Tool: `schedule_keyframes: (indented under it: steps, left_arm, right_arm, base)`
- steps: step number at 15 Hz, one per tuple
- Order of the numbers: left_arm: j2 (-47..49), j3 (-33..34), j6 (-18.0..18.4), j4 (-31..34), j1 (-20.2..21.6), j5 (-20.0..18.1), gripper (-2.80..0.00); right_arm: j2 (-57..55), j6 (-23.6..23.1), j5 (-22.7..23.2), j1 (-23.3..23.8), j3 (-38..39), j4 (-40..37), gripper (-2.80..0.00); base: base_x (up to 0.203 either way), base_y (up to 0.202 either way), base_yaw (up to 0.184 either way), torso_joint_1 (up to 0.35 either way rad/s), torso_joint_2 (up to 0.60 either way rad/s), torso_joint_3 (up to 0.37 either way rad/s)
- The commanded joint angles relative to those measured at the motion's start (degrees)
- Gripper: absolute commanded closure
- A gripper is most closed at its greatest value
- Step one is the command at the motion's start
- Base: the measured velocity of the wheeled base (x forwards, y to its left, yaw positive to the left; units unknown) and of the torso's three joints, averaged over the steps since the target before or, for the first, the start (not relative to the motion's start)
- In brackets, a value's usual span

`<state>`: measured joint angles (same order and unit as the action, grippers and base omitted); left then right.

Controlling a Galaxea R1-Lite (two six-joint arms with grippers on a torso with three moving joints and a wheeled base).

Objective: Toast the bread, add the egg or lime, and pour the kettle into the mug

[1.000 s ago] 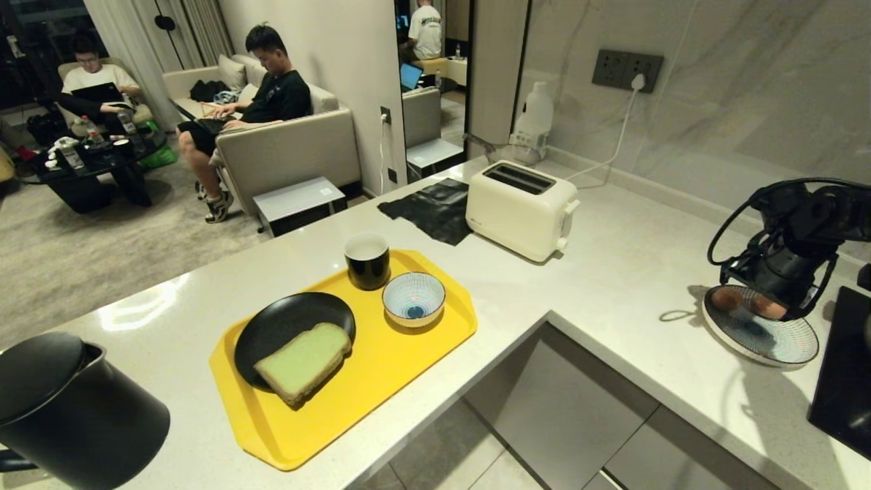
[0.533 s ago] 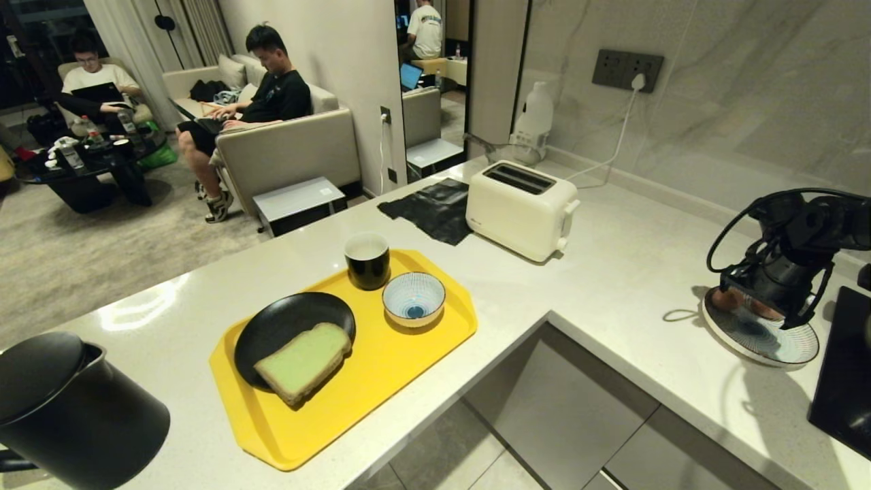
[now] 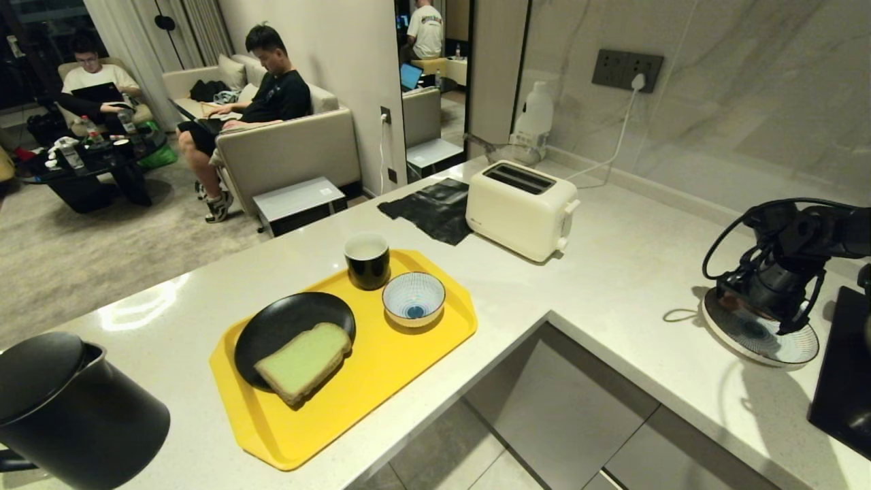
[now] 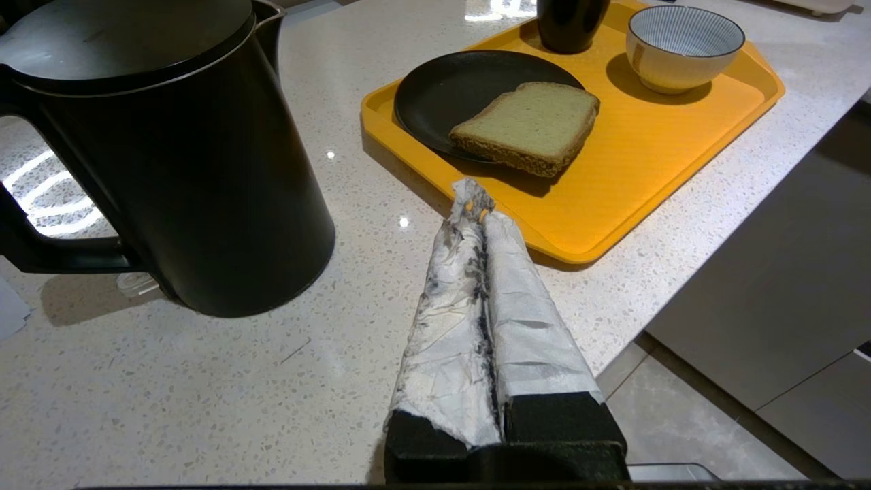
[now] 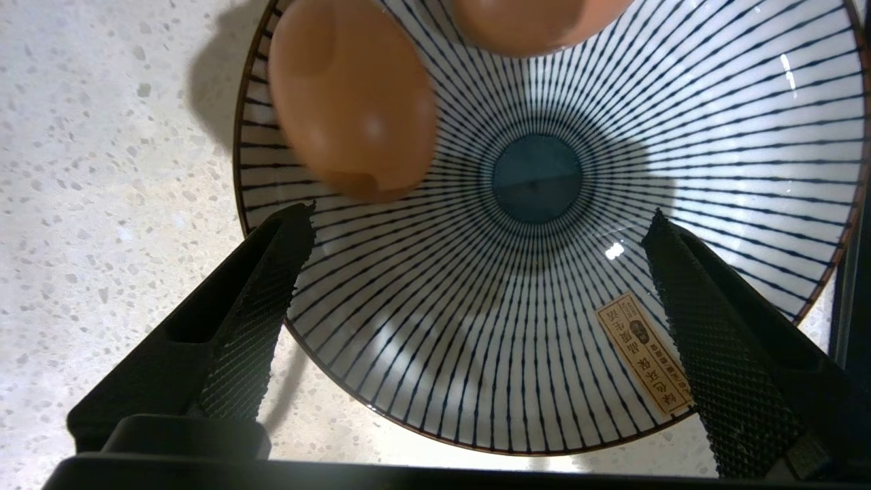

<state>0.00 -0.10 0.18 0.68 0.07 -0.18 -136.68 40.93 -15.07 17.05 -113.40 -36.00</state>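
- The right claw (image 5: 476,252), spread wide and empty, has sunk closer over the striped blue-white plate (image 5: 544,327) on the speckled surface (image 3: 612,272).
- A smooth brown egg (image 5: 350,102) lies just ahead, ungrasped; pickup looks imminent.
- The left claw (image 4: 476,204) is parked, pressed closed.

The right gripper (image 5: 476,224) is held pointing downward with its jaws spread wide and nothing gripped between them. The right arm (image 3: 810,235) is bent in from the right side. The left gripper (image 4: 476,204) is held level and low, its wrapped fingers (image 4: 442,299) pressed together.
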Motion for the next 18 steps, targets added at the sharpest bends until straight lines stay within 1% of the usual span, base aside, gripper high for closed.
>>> schedule_keyframes:
  steps: [1,3,6,8,10,12,14,16,18]
  left_arm:
    - [-0.2,-0.1,0.0,0.0,0.0,0.0,0.0]
    - [-0.2,0.0,0.0,0.0,0.0,0.0,0.0]
    - [-0.2,0.0,0.0,0.0,0.0,0.0,0.0]
    - [-0.2,0.0,0.0,0.0,0.0,0.0,0.0]
    - [-0.2,0.0,0.0,0.0,0.0,0.0,0.0]
    - [-0.2,0.0,0.0,0.0,0.0,0.0,0.0]
    - [-0.2,-0.1,0.0,0.0,0.0,0.0,0.0]
    - [-0.2,0.0,0.0,0.0,0.0,0.0,0.0]
    - [-0.2,0.0,0.0,0.0,0.0,0.0,0.0]
  right_arm:
    - [-0.6,-0.3,-0.1,0.4,0.0,-0.2,-2.8]
    - [-0.6,-0.7,-0.1,1.0,0.0,0.3,-2.8]
    - [-0.9,-3.9,0.1,1.6,0.0,2.8,-2.8]
    - [-0.7,-8.2,0.1,2.3,0.3,2.9,-2.8]
    - [-0.3,-13.9,0.7,3.3,0.4,2.9,-2.8]
    - [0.4,-21.1,4.4,4.7,0.5,2.9,-2.8]
    - [1.1,-26.2,7.4,5.5,0.5,2.9,-2.8]
    - [1.8,-30.0,10.5,5.9,0.7,2.8,-2.8]
    - [2.9,-32.4,12.1,5.8,1.5,2.7,-2.8]
  base:
    - [0.0,0.0,0.0,0.0,0.0,0.0]
    - [0.0,0.0,0.0,0.0,0.0,0.0]
    - [0.0,0.0,0.0,0.0,0.0,0.0]
    - [0.0,0.0,0.0,0.0,0.0,0.0]
    - [0.0,0.0,0.0,0.0,0.0,0.0]
    - [0.0,0.0,0.0,0.0,0.0,0.0]
    - [0.0,0.0,0.0,0.0,0.0,0.0]
    - [0.0,0.0,0.0,0.0,0.0,0.0]
    - [0.0,0.0,0.0,0.0,0.0,0.0]
